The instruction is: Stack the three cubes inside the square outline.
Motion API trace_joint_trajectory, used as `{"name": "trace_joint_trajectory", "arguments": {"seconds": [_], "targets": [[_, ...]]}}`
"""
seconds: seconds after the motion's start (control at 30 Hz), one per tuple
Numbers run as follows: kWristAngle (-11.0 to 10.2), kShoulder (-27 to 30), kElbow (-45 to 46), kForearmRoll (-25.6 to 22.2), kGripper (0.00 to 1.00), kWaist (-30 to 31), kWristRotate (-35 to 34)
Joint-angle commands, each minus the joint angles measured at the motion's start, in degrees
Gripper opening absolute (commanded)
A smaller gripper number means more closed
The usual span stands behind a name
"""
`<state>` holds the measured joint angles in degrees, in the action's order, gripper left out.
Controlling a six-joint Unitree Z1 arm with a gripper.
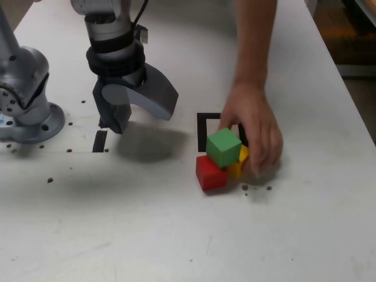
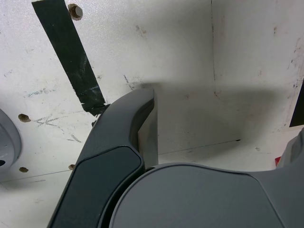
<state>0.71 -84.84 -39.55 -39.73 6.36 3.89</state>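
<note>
My gripper (image 1: 143, 120) hangs open just above the table, well to the exterior view's left of the cubes, with nothing between its jaws. A person's hand (image 1: 254, 120) rests on the cubes from behind. The green cube (image 1: 223, 147) sits tilted on top of the red cube (image 1: 210, 171) and the yellow cube (image 1: 239, 162). Only the far left corner and a bit of the right side of the square outline (image 1: 202, 126) show; the cubes and hand cover the rest. In the wrist view one dark finger (image 2: 118, 137) shows over bare white table, and no cube lies between the jaws.
The arm's grey base (image 1: 26, 120) stands at the exterior view's left. A short black tape strip (image 1: 100, 141) (image 2: 71, 57) lies below the gripper. The person's forearm (image 1: 254, 35) reaches in from the back. Small dark holes dot the white table (image 1: 176, 235).
</note>
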Motion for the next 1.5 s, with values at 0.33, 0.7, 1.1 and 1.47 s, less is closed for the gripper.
{"name": "trace_joint_trajectory", "arguments": {"seconds": [0.33, 0.7, 1.1, 1.47], "targets": [[0.4, 0.9, 1.9, 0.8, 0.99, 0.1, 0.1], [-0.8, 2.6, -1.2, -0.6, 0.99, 0.1, 3.8], [-0.7, -2.6, -20.4, -11.4, 0.99, 1.8, 14.9], [-0.8, -7.3, -28.4, -13.0, 0.99, 5.2, 17.5]]}}
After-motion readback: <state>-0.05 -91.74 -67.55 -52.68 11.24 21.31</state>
